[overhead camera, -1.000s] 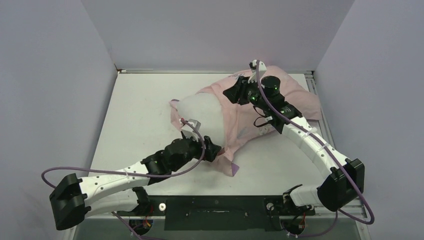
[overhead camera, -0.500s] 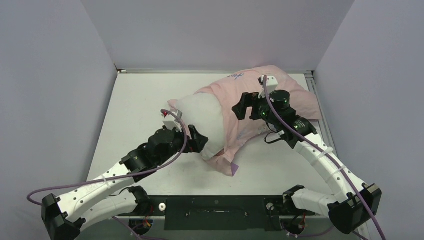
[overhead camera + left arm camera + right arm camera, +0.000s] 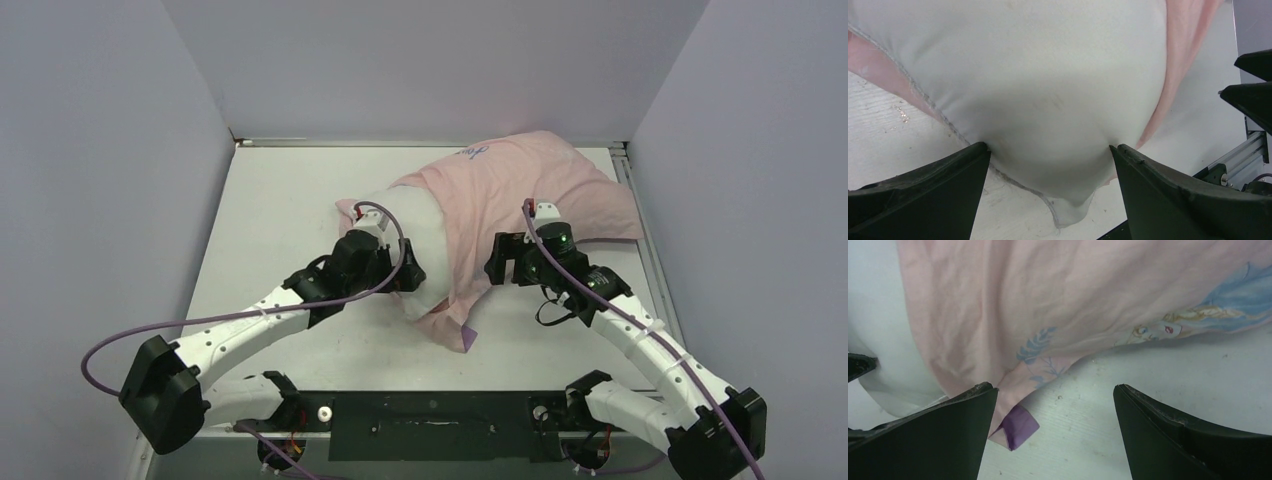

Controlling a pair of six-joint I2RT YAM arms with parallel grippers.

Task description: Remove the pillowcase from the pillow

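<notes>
The white pillow (image 3: pixel 415 232) sticks out leftward from the pale pink pillowcase (image 3: pixel 520 185), which covers its right part. My left gripper (image 3: pixel 405 275) stands open at the pillow's near end. In the left wrist view the pillow's (image 3: pixel 1048 75) rounded corner bulges between the left gripper's (image 3: pixel 1048 146) jaws and touches both fingertips. My right gripper (image 3: pixel 505 262) is open just right of the pillowcase's near edge. In the right wrist view the right gripper (image 3: pixel 1055 387) is over bare table, with the pillowcase's (image 3: pixel 1048 305) folded purple corner (image 3: pixel 1018 426) beside its left finger.
Grey walls close the table (image 3: pixel 270 210) on the left, back and right. A metal rail (image 3: pixel 640 215) runs along the right edge. The pillowcase reaches the far right corner. A black bar (image 3: pixel 430 410) and both arm bases sit at the near edge.
My right gripper has drawn back from over the far part of the pillowcase to its near edge. My left gripper has shifted a little farther in along the pillow's near end.
</notes>
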